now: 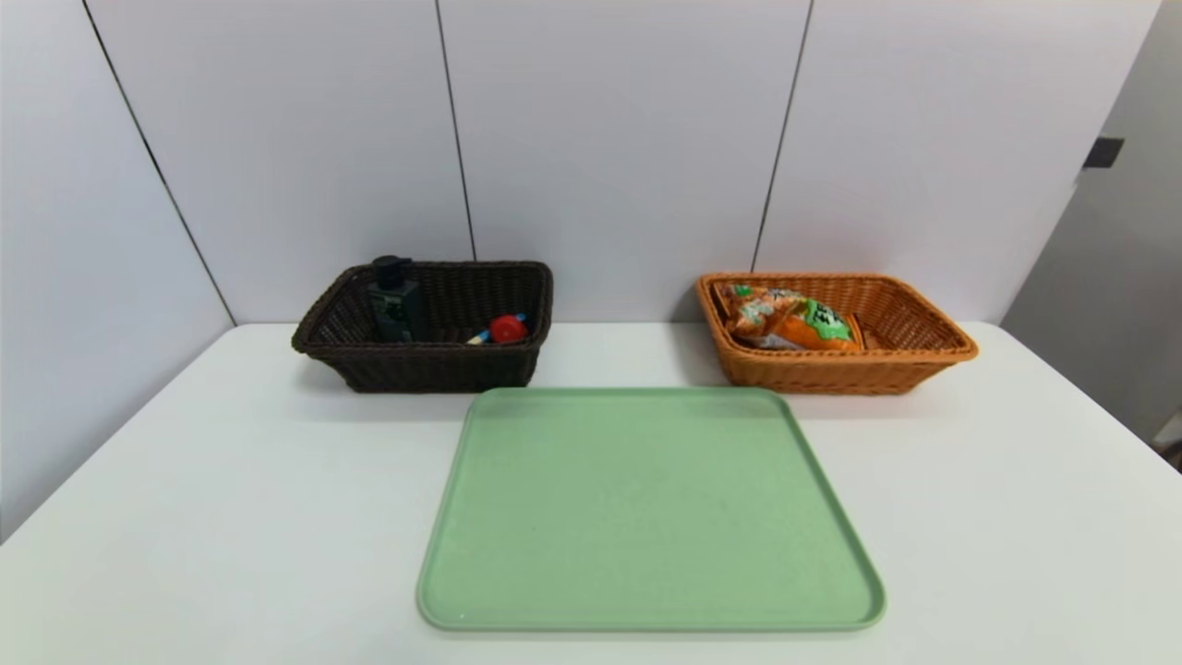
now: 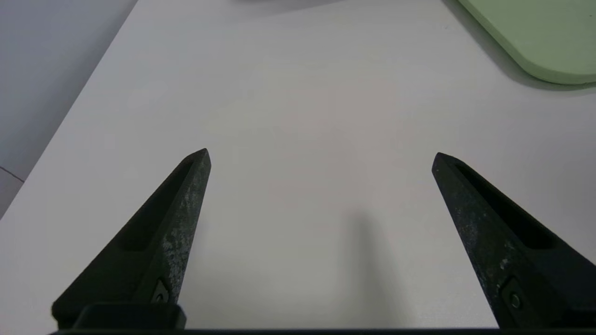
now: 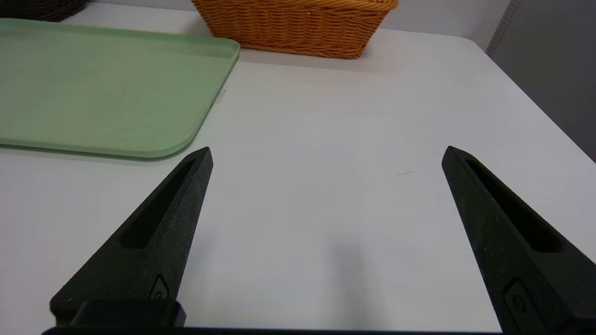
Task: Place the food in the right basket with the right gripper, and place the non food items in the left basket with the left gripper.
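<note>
While the left gripper (image 2: 321,151) and right gripper (image 3: 329,148) hover wide open above the table (image 1: 231,517), the dark wicker basket (image 1: 434,368) holds a pump bottle (image 1: 395,309), the orange one (image 1: 831,374) snack packets (image 1: 813,325).

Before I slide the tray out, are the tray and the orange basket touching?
Touching: the right wrist view shows no white table between the tray's corner and the basket.

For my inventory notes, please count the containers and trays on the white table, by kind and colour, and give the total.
Dark brown wicker basket: 1
Orange-brown wicker basket: 1
Green rectangular tray: 1
Total: 3
</note>
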You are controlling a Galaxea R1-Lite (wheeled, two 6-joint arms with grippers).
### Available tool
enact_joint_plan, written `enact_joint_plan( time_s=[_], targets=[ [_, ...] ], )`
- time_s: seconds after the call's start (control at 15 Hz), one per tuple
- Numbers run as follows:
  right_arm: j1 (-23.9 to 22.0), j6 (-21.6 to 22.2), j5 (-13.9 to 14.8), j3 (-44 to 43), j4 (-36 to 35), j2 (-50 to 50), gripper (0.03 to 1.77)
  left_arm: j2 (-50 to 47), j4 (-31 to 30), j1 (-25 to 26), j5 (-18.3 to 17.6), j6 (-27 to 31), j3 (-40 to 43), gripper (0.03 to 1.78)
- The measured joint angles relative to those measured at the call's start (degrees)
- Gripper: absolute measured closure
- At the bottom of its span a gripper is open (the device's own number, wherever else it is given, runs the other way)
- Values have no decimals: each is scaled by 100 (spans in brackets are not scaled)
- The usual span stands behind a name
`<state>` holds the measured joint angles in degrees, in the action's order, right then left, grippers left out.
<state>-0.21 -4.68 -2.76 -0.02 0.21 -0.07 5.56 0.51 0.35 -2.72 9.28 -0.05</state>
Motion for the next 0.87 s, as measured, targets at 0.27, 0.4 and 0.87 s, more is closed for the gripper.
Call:
enact_joint_plan(
  time_s=[0.27,0.4,0.87],
  targets=[
    [2,17,-2,2,-2,0,10,-435,4,-43,-12,-107,-17,12],
    [2,72,0,2,4,0,10,-507,4,-46,0,-267,-5,12],
    [-1,361,149,2,-21,0,10,-549,1,-49,27,-545,-5,12]
  ],
)
